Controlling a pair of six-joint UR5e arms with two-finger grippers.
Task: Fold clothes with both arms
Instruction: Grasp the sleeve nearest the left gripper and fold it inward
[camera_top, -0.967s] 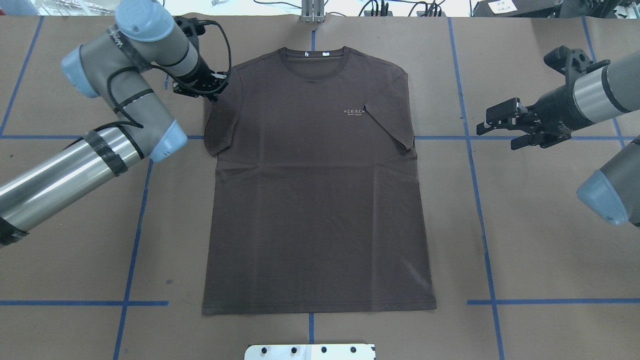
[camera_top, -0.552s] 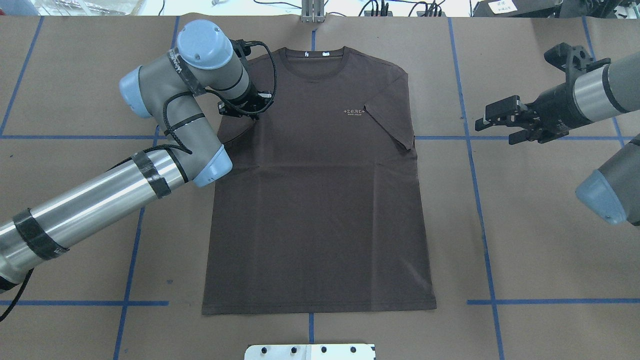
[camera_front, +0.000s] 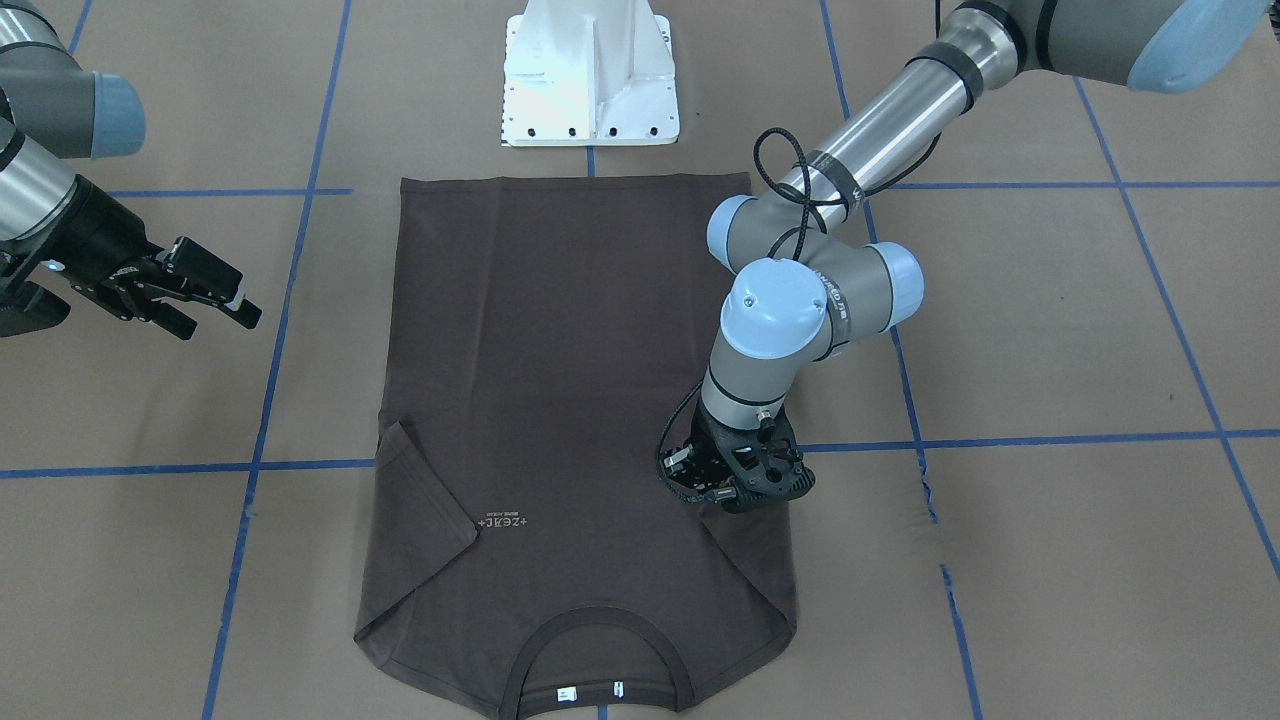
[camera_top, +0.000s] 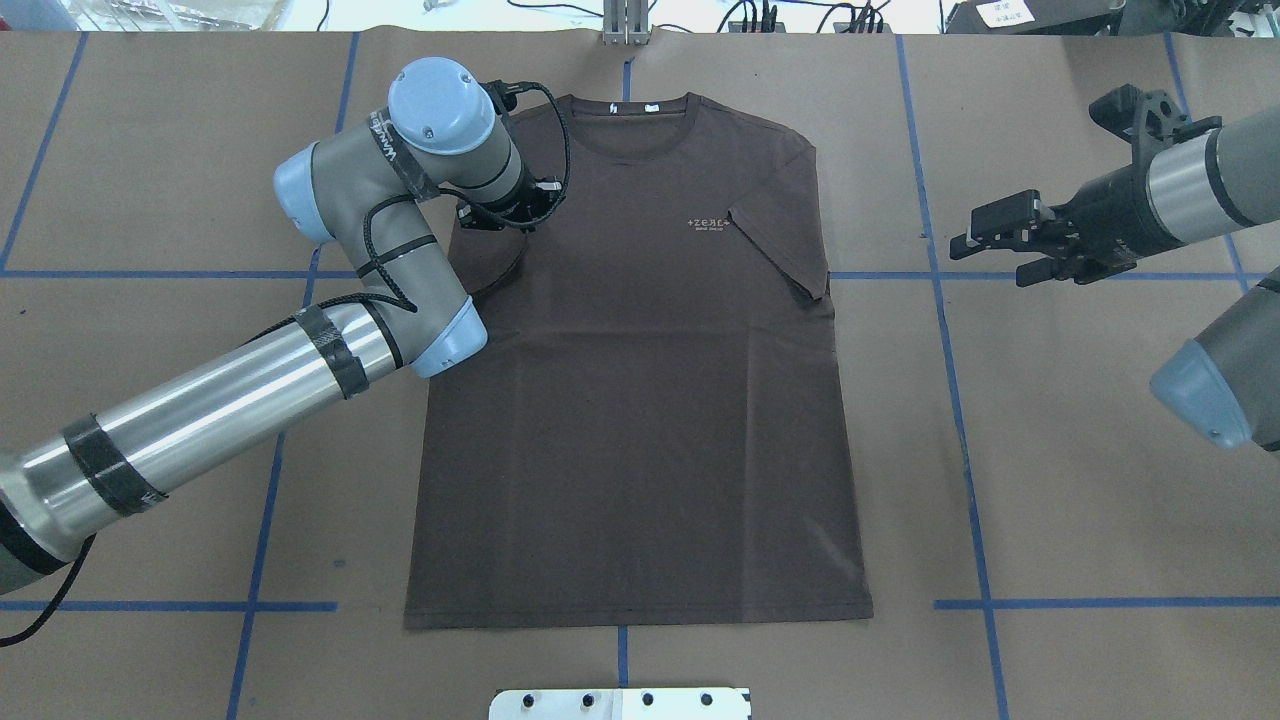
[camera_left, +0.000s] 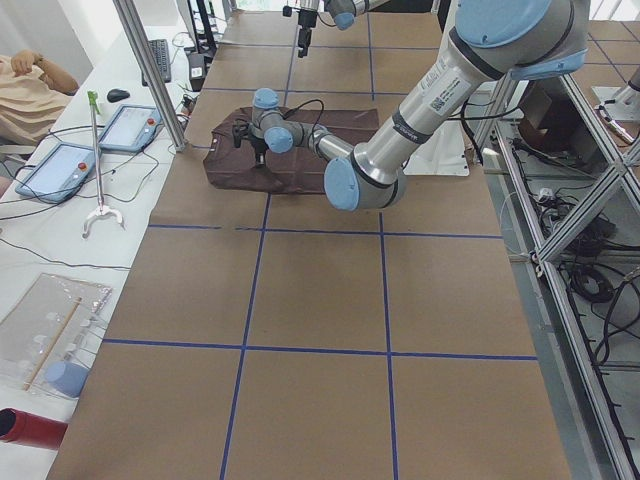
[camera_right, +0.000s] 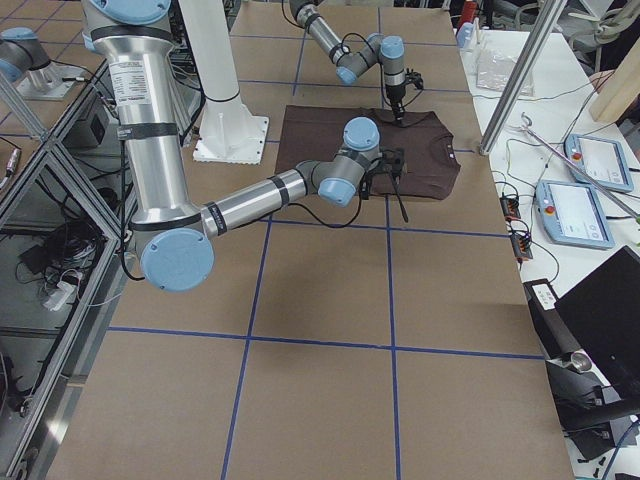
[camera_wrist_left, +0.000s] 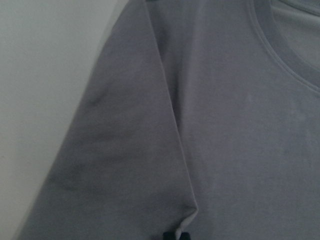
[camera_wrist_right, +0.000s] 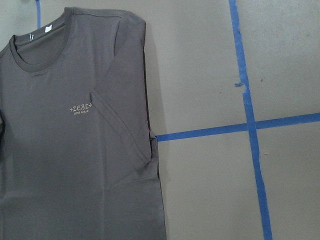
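The brown paper-covered bench (camera_top: 1050, 450) carries the dark brown short-sleeved T-shirt (camera_top: 640, 420) flat at its middle, collar toward the far edge. The black left gripper (camera_top: 505, 218) pinches a sleeve (camera_wrist_left: 125, 150) over the chest. So small a bite may slip or drag a crease, and the black right gripper (camera_top: 990, 260), jaws wide near the right edge, cannot steady it.
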